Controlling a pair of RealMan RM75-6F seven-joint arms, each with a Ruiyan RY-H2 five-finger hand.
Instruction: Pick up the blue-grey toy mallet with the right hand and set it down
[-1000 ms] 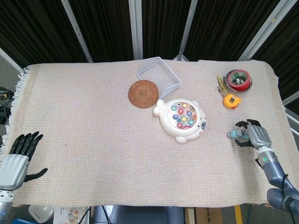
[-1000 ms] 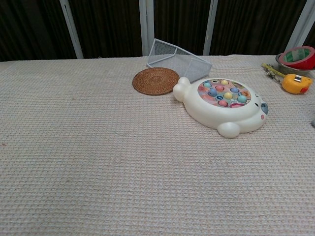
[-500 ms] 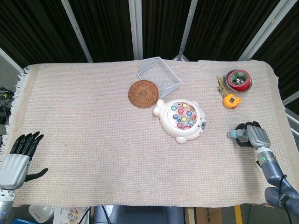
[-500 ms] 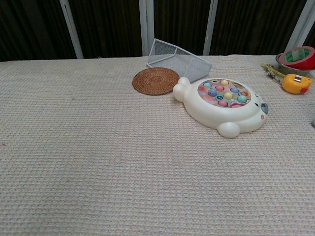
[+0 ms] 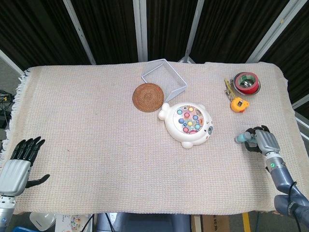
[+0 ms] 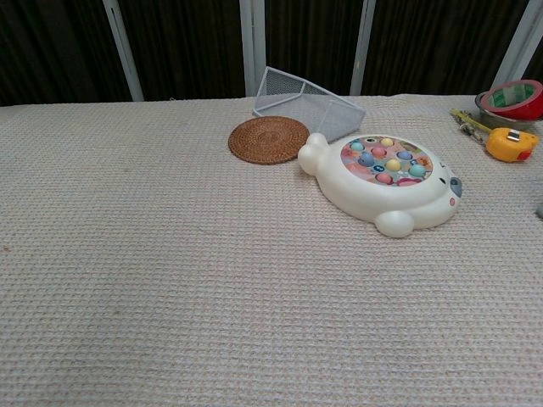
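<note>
In the head view the blue-grey toy mallet (image 5: 239,139) shows only as a small head sticking out to the left of my right hand (image 5: 258,140), whose dark fingers are curled around it near the table's right edge. Its handle is hidden inside the hand. My left hand (image 5: 19,162) lies at the front left corner with fingers spread and nothing in it. The chest view shows neither hand clearly.
A white seal-shaped toy game (image 5: 187,123) sits left of the right hand. Behind it are a round woven coaster (image 5: 148,96) and a tipped wire basket (image 5: 164,75). A yellow tape measure (image 5: 237,103) and a red-rimmed bowl (image 5: 247,82) stand at the back right.
The right hand has closed its fingers around the mallet, which has stayed in place. The left hand has not moved.
</note>
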